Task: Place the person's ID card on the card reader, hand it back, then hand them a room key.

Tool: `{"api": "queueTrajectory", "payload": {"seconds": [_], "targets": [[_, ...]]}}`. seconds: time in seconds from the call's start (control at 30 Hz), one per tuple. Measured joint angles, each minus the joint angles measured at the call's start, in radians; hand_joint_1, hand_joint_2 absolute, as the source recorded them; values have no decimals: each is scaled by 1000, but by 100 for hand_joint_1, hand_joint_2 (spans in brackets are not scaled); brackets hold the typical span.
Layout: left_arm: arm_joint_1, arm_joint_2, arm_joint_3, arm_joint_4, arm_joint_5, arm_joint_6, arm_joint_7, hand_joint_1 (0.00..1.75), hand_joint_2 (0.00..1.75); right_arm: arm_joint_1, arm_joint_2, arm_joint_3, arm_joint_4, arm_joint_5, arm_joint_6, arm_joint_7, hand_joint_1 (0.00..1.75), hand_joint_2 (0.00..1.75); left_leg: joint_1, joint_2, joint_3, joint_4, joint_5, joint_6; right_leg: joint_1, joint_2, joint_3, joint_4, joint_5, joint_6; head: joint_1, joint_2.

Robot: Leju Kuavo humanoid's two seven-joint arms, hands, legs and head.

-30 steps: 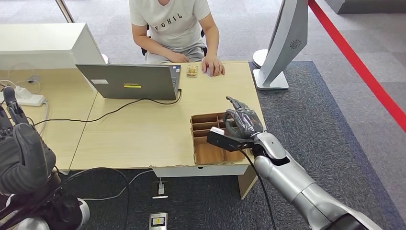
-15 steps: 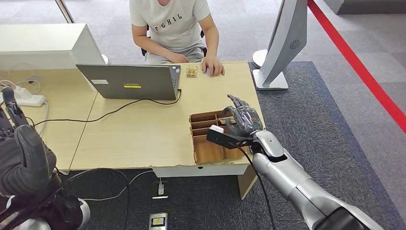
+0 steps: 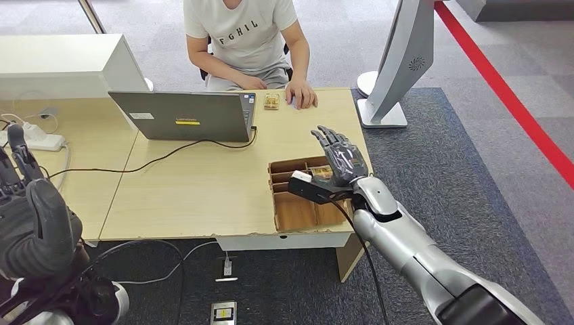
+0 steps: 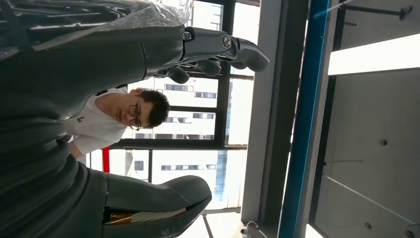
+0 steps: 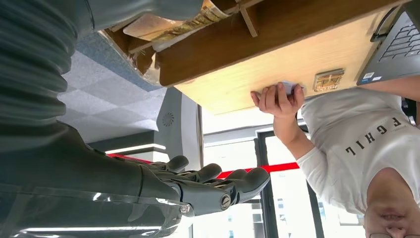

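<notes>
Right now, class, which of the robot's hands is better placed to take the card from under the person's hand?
Right. The right hand is open above the divided box, nearer the person's hand; the left hand sits off the desk's near-left corner.

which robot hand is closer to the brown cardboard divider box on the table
Right. The right hand hovers open over the brown cardboard divider box; the left hand is raised far off, by the wooden table's near-left corner.

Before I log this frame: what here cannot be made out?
- Card under the person's hand: covered by fingers, head view.
- Divided box contents: right hand and its wrist camera block them.
- Small item beside the laptop: too small to identify.
</notes>
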Motion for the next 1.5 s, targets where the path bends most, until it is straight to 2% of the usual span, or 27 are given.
{"api": "queueTrajectory", "payload": {"seconds": [0.47, 0.77, 1.1, 1.3, 1.5], "targets": [[4, -1, -1, 0, 2, 0, -7, 0, 175, -12, 2, -7, -6, 14, -15, 4, 0, 175, 0, 0, 0, 0, 0, 0, 0, 0, 0, 0, 0, 0, 0, 0], [4, -3, -2, 0, 22, 0, -20, 0, 175, -41, -10, -34, -39, 28, -53, 37, 0, 175, 0, 0, 0, 0, 0, 0, 0, 0, -1, 0, 0, 1, 0, 0], [3, -6, -3, 0, 50, 0, -57, 0, 175, -81, -22, -60, -118, -31, -94, 37, 0, 175, 0, 0, -1, 0, 0, 0, 0, 1, -2, 0, 0, 0, 0, 0], [5, -6, -3, 0, 51, 0, -65, 0, 175, -68, -22, -61, -180, -61, -80, 23, 0, 175, 0, 0, -1, 0, 0, 0, 0, 1, -2, 0, 0, 0, 0, 0], [26, -4, 3, -1, 35, 0, -53, 0, 175, 0, -39, -61, -285, -102, -42, 20, 0, 175, 0, 0, -2, 0, 0, 0, 0, 1, -2, 0, 0, 1, 0, 0]]}}
